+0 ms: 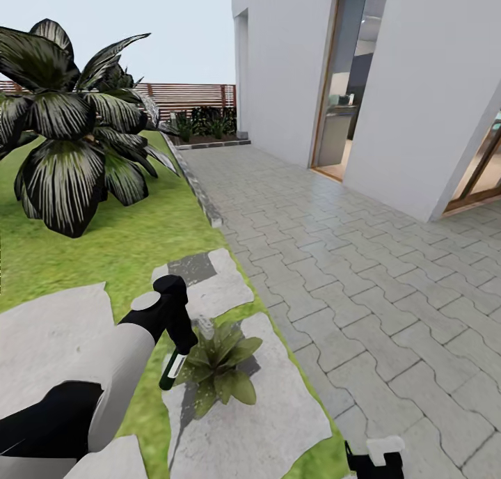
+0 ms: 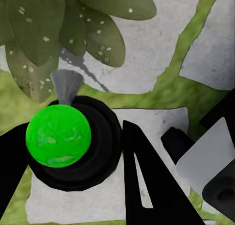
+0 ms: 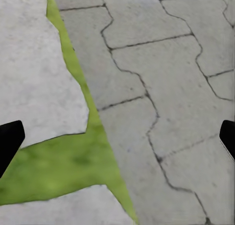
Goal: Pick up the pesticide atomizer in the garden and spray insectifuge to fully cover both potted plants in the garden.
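My left gripper (image 1: 182,336) is shut on the pesticide atomizer (image 1: 172,372), a dark bottle showing green. It hangs just left of a potted plant (image 1: 217,366), a low rosette of green leaves on a grey stepping stone (image 1: 268,423). In the left wrist view the atomizer (image 2: 59,135) sits between my black fingers (image 2: 143,186). Its whitish nozzle (image 2: 66,86) points at the plant's leaves (image 2: 93,36), which carry white specks of insectifuge (image 2: 101,44). My right gripper (image 1: 376,458) hangs low at the lawn's edge and stands open (image 3: 117,139) over grass and paving.
A large striped-leaf palm (image 1: 69,131) stands on the lawn to the left. A stone curb (image 1: 198,186) separates the lawn from the grey paved patio (image 1: 362,284). The white house (image 1: 410,82) with a glass door rises on the right, a brown slat fence (image 1: 188,95) behind.
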